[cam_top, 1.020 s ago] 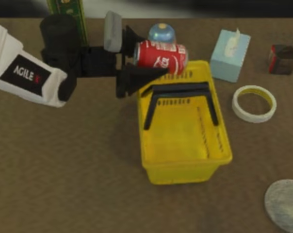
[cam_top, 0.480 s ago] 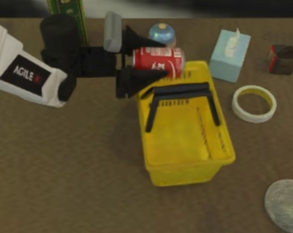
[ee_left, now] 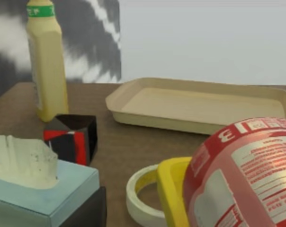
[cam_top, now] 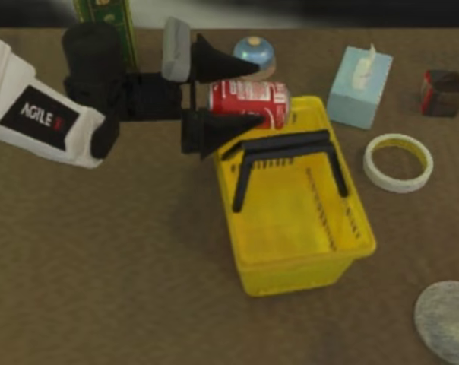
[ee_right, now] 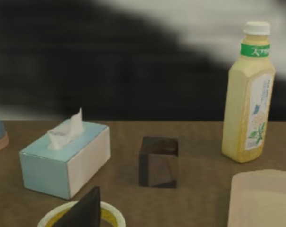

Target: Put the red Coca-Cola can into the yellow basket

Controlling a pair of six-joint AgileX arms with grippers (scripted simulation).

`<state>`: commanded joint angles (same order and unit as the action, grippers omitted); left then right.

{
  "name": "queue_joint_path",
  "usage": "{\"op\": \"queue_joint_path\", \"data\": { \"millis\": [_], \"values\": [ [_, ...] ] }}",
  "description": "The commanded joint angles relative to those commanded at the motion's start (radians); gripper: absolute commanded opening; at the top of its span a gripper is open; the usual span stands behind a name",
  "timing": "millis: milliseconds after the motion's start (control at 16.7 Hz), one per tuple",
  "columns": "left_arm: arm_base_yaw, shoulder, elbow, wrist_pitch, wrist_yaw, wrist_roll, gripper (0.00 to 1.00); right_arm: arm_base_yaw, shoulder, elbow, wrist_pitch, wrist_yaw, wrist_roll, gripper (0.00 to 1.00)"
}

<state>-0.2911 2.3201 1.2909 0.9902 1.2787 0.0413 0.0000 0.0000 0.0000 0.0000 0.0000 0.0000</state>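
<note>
In the upper middle of the top view, the small red cylindrical Coca-Cola can (cam_top: 248, 101) lies on its side between the two black fingers of the left gripper (cam_top: 241, 93), its long axis running left to right across the frame, in line with the arm's reach. It sits over the far rim of the large rectangular yellow plastic basket (cam_top: 364, 233), at the corner nearest the gripper, not yet down inside. The fingers look spread a little wider than the can: the upper one stands clear of it, the lower one lies close along its side, so I judge the hold released or nearly so. The basket's open floor lies below and to the right of the can in the frame, under the black folding handles (cam_top: 286, 149). The left arm reaches in level from the upper left. The right gripper (ee_right: 81, 210) is out of the top view; whether it is spread, I cannot tell.
</note>
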Motion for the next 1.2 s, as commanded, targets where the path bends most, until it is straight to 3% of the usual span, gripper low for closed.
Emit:
{"op": "queue_joint_path", "data": {
  "millis": [240, 480, 780, 1200],
  "values": [
    [0.004, -0.03, -0.016, -0.019, -0.023, -0.007, 1.0, 0.013, 0.03, 0.03, -0.027, -0.002, -0.019, 1.0],
    [0.038, -0.197, -0.112, -0.11, -0.138, -0.045, 1.0, 0.079, 0.212, 0.212, -0.175, -0.004, -0.12, 1.0],
    [0.105, -0.591, -0.325, -0.299, -0.369, -0.099, 1.0, 0.206, 0.653, 0.649, -0.488, -0.002, -0.33, 1.0],
    [0.209, -1.362, -0.741, -0.629, -0.772, -0.123, 1.0, 0.416, 1.438, 1.425, -1.013, -0.003, -0.675, 1.0]
  ]
}}
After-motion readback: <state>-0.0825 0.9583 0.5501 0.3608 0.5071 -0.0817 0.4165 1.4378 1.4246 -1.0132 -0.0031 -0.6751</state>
